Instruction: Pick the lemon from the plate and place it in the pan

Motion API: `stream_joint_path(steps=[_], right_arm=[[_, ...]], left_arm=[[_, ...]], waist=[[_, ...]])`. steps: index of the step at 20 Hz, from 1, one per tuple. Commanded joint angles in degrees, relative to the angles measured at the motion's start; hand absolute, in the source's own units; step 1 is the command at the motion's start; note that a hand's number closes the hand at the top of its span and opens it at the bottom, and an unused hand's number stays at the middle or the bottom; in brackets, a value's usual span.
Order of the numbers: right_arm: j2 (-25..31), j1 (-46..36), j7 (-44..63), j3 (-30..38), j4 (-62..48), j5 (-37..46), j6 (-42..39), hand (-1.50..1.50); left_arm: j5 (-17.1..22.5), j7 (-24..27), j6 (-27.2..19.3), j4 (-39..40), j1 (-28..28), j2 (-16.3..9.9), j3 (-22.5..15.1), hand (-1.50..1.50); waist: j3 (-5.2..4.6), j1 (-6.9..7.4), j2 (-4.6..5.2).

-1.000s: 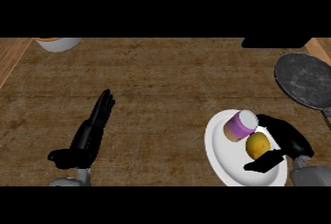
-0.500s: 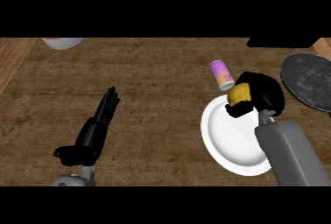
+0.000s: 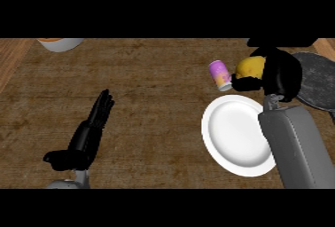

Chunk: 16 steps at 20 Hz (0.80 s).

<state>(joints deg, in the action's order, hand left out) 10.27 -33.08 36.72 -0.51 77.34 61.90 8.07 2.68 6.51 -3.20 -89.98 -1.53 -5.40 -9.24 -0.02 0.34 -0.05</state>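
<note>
My right hand (image 3: 280,73) is curled round the yellow lemon (image 3: 249,66), holding it above the counter just beyond the white plate (image 3: 237,135). The plate lies bare at the right. The dark round pan (image 3: 317,80) sits at the right edge, partly behind my right hand and forearm, with the lemon just left of it. My left hand (image 3: 91,126) rests open at the lower left, fingers straight and pointing away.
A purple and pink can (image 3: 220,75) lies on its side on the counter, just left of the lemon. A white bowl with an orange inside (image 3: 60,43) stands at the far left. A dark object (image 3: 281,42) sits at the far right edge.
My right hand has lifted the lemon off the plate and carried it away from me toward the pan. The can has come off the plate and tipped onto the counter. The left hand has not moved.
</note>
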Motion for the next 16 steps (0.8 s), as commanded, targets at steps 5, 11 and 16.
stream_joint_path(steps=[5, 11, 16], right_arm=[[3.06, 0.67, -3.88, 10.45, -3.32, -6.67, 7.71, 1.50], [8.88, 0.17, -16.85, 17.45, -19.96, -9.08, 20.13, 1.50], [14.34, -2.24, -22.00, 20.00, -31.77, -6.01, 28.09, 1.50]], left_arm=[[-3.09, 1.45, -1.51, 0.44, 2.41, 2.28, -2.55, 0.00], [-0.53, -3.85, 0.16, -2.37, -1.23, 0.81, 0.02, 0.00], [-2.44, 1.06, 0.11, 1.88, -0.70, 2.14, -1.24, 0.00]], waist=[[0.04, -0.18, 0.09], [0.09, 0.41, 0.40], [0.10, 0.79, 0.62]])
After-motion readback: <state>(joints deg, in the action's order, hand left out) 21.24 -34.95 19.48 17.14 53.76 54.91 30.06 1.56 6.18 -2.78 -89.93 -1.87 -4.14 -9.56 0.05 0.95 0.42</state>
